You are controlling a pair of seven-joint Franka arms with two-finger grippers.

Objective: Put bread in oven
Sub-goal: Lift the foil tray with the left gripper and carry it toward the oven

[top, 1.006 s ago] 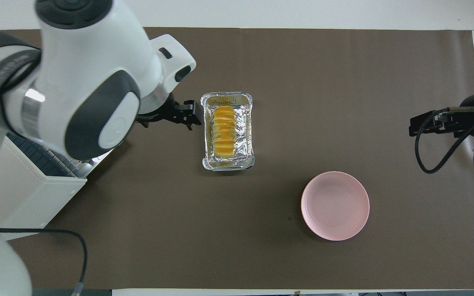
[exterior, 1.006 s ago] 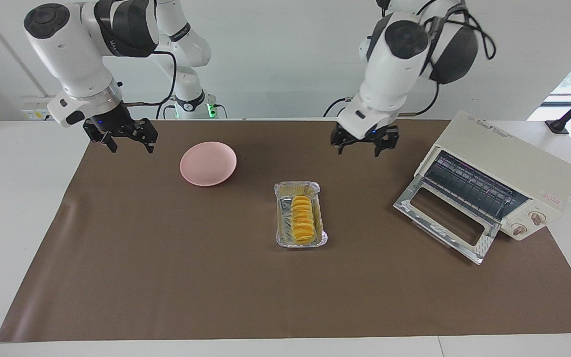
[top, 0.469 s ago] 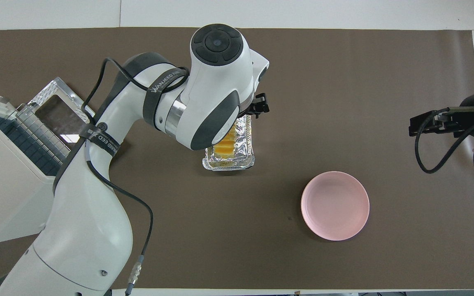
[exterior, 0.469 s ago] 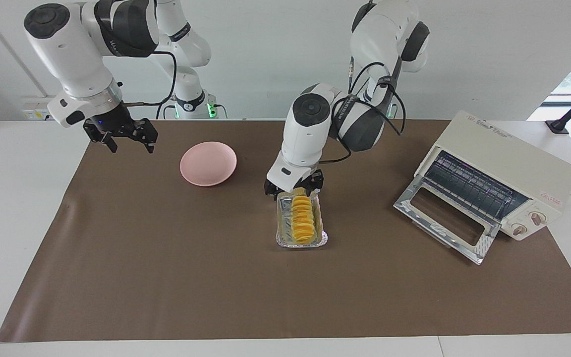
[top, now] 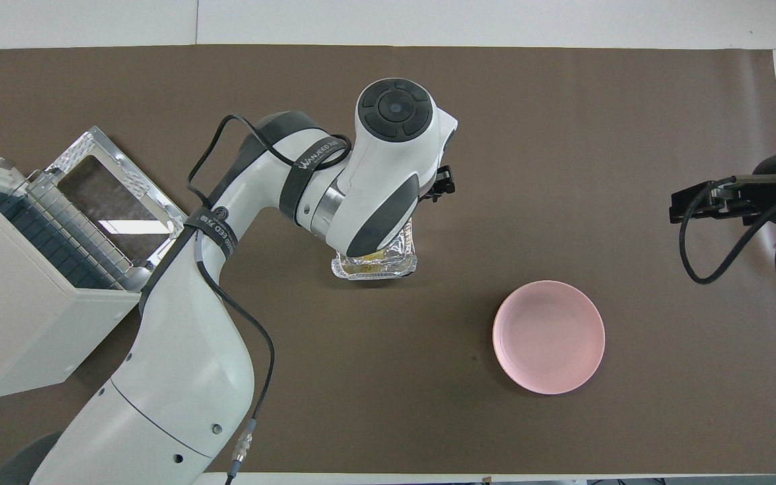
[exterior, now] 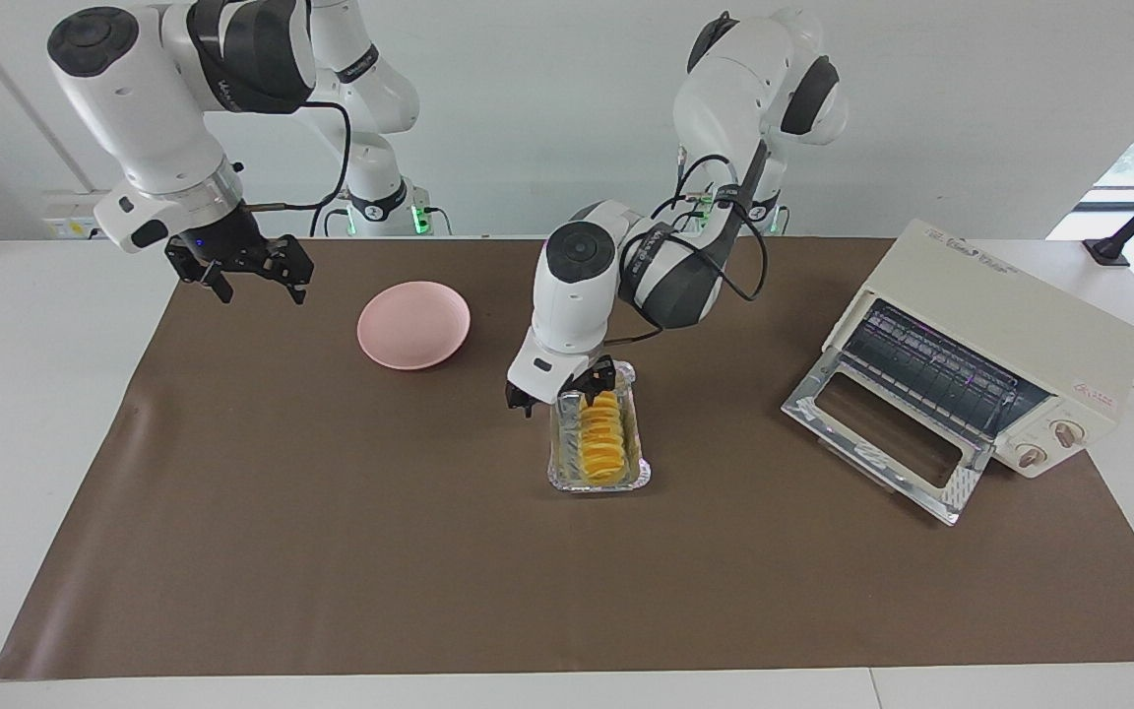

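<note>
Bread (exterior: 599, 437), mid-frame in its foil tray (exterior: 638, 471), looks light and soft; left gripper (exterior: 561, 390), fingers apart, should pinch its sides gently.

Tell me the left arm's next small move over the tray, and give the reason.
Probably lower the left gripper a little and shut it across the bread. It stands open above the middle of the foil tray, one finger by the loaf, the other outside the rim. The oven door is already down. The right gripper waits.
</note>
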